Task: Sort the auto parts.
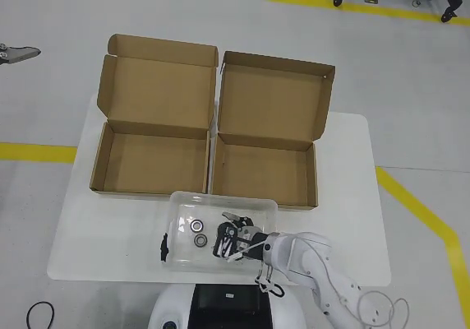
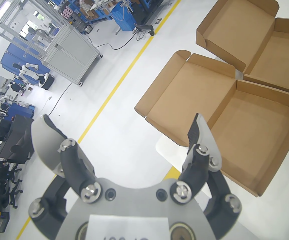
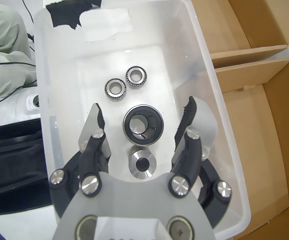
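Four auto parts lie in the bottom of a clear plastic bin [image 3: 199,43], which sits at the lower centre of the top view on the white bench [image 1: 346,206]. Two of them are small roller bearings, the first bearing [image 3: 115,90] just beside the second bearing [image 3: 136,75]. One is a larger black-rimmed bearing [image 3: 143,112] with a steel sleeve inside, and one is a steel conical collar [image 3: 134,159] just beside it. The right gripper [image 3: 144,103] is down inside the bin with its fingers apart, one on either side of the black-rimmed bearing. Two open cardboard boxes stand side by side on the bench just above the bin in the top view, lids folded back: the left box [image 1: 154,163] and the right box [image 1: 264,174], a narrow gap between their walls. The left gripper [image 2: 121,117] hangs at the upper left of the top view, off the bench and above the grey floor [image 1: 432,82], well apart from the boxes, its fingers spread wide. One patch of black tape [image 3: 67,11] sticks to the bin's end wall.
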You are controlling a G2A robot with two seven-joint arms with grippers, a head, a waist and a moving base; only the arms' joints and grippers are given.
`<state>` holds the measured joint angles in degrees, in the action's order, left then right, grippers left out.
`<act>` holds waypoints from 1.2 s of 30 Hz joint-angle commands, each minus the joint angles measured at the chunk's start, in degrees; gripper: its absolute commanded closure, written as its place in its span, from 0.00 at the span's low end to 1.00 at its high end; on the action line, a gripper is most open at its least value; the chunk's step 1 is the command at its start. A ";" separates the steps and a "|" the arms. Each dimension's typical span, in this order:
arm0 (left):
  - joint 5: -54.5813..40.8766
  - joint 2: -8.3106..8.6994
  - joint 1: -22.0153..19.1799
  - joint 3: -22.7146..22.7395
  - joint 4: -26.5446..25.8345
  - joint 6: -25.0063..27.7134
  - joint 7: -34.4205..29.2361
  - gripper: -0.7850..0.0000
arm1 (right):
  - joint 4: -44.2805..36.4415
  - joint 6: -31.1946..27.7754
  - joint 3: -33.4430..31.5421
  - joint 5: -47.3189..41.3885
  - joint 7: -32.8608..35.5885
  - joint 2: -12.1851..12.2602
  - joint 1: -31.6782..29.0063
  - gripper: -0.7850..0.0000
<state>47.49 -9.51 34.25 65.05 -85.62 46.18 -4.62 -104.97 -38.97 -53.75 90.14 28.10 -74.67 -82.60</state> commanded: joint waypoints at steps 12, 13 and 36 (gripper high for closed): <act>0.00 0.00 0.00 0.00 0.00 0.00 0.00 0.00 | 3.86 3.31 4.55 -1.57 10.47 -0.89 4.61 0.30; 0.00 0.00 0.00 0.00 0.00 0.00 0.00 0.00 | 4.11 3.72 4.77 -1.73 11.25 -0.94 4.84 0.29; 0.00 0.00 0.00 0.00 0.00 0.00 0.00 0.00 | 6.55 3.41 3.81 -5.65 2.07 -0.15 5.42 1.00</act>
<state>47.49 -9.51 34.25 65.05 -85.62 46.18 -4.62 -98.61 -35.20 -49.85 84.83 31.65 -74.87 -77.20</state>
